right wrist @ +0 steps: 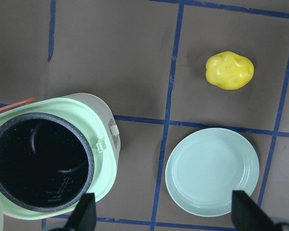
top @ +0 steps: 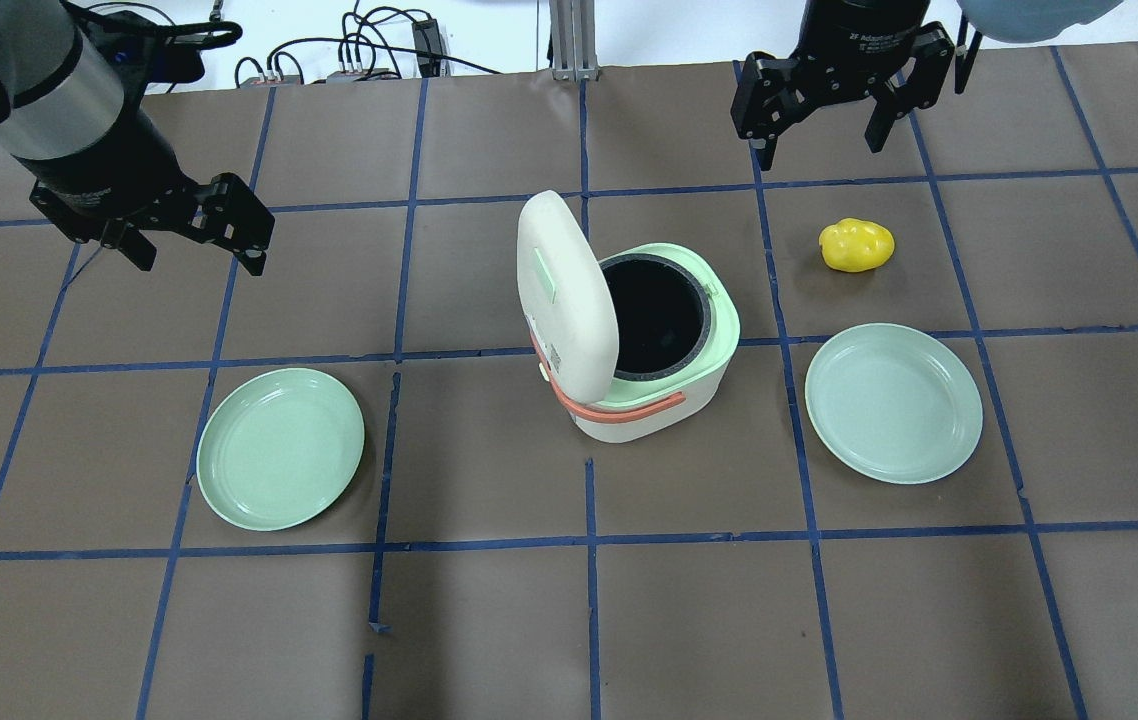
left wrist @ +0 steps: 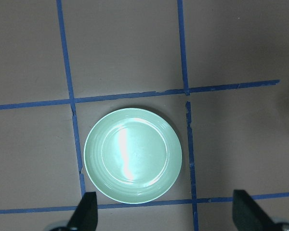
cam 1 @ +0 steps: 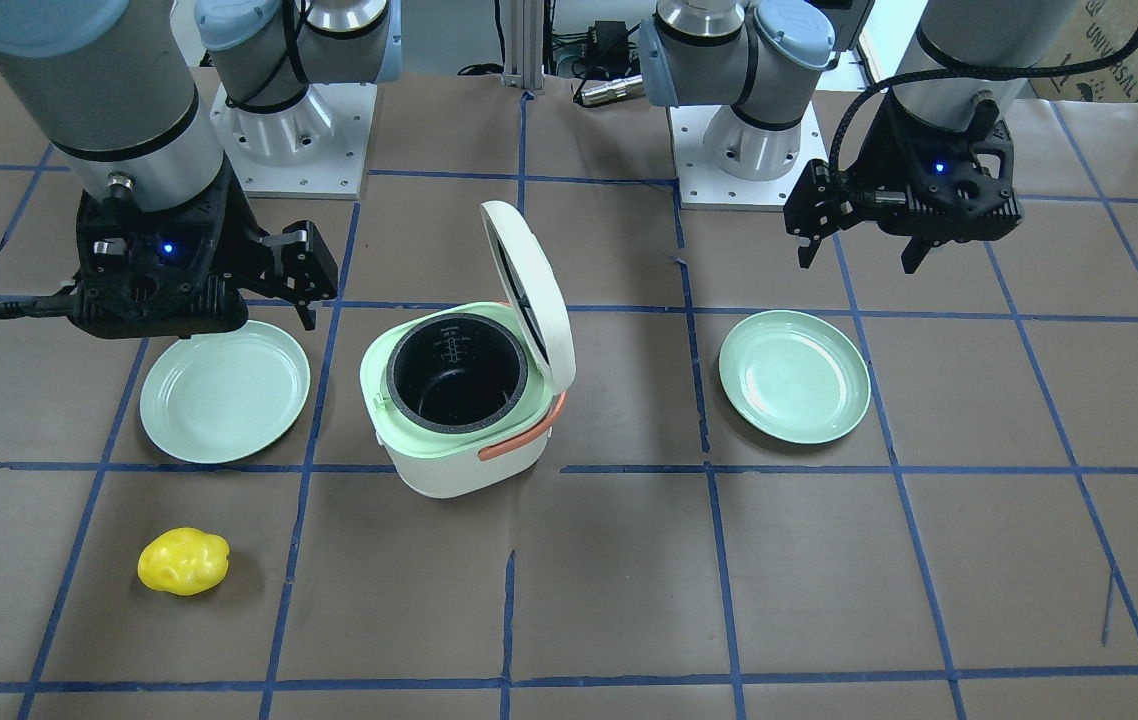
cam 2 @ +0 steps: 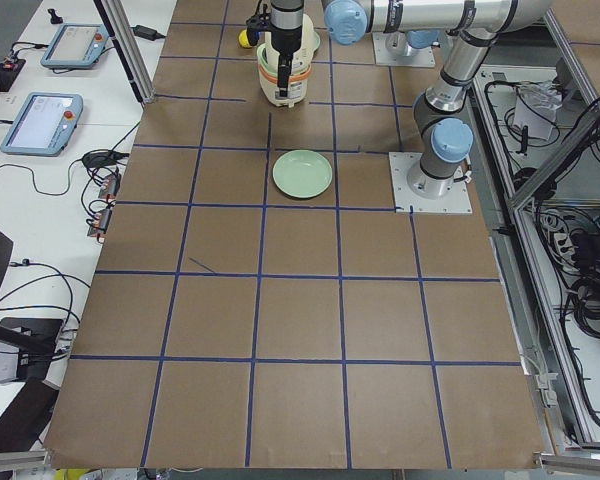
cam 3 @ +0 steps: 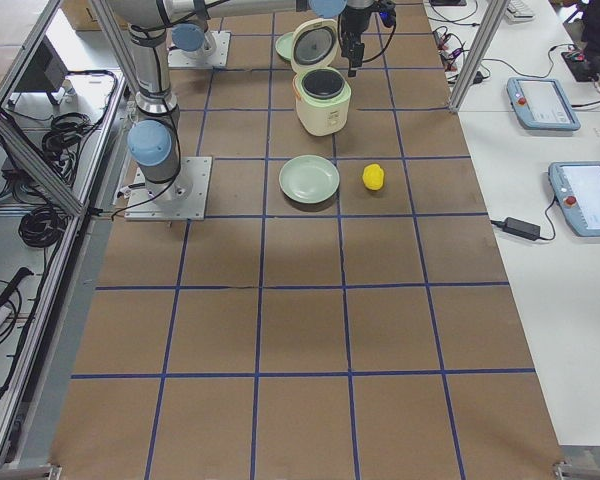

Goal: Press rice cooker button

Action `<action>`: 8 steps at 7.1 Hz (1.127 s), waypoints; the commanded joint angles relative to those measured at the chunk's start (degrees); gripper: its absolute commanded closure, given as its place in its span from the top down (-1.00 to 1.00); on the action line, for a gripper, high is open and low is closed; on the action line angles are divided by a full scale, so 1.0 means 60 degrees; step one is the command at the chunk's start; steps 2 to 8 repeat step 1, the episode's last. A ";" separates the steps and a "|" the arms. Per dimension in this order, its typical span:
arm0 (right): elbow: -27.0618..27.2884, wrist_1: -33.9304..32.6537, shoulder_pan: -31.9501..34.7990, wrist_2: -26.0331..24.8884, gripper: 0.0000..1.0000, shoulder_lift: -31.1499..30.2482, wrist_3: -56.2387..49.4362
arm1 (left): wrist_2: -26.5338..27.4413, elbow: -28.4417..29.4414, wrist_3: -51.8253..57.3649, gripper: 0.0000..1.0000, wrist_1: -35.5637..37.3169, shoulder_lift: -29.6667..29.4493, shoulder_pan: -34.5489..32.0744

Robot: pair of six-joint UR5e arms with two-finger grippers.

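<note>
**Brown-papered table [top: 489,620], cooker lid up**

Left of the boxy white rice cooker [top: 654,400], the left gripper [top: 197,252] hangs spread and empty near a glossy round plate [top: 279,450]. The cooker stands mid-table. Its domed lid [top: 564,290] is upright on its left side and its latch side faces the right-hand plate [top: 894,403]. Beyond lie a lumpy yellow object [top: 857,245] and the right gripper [top: 819,140], also spread and empty.

Silver arms [top: 64,85], pale-blue caps [cam 1: 794,30], black left hand [top: 201,267], right hand [top: 821,157].

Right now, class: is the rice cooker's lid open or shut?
Open. The lid stands raised on its hinge, exposing the black inner pot of the rice cooker, which looks empty.
</note>
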 commanded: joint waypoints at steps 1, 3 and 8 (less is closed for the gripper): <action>0.0015 0.0003 0.0005 0.0016 0.99 -0.0001 0.0000 | 0.0000 0.0000 0.0000 1.00 0.0000 0.0000 0.0000; 0.0015 0.0003 0.0005 0.0016 0.99 -0.0001 0.0000 | 0.0000 0.0000 0.0000 1.00 0.0000 0.0000 0.0000; 0.0015 0.0003 0.0005 0.0016 0.99 -0.0001 0.0000 | 0.0000 0.0000 0.0000 1.00 0.0000 0.0000 0.0000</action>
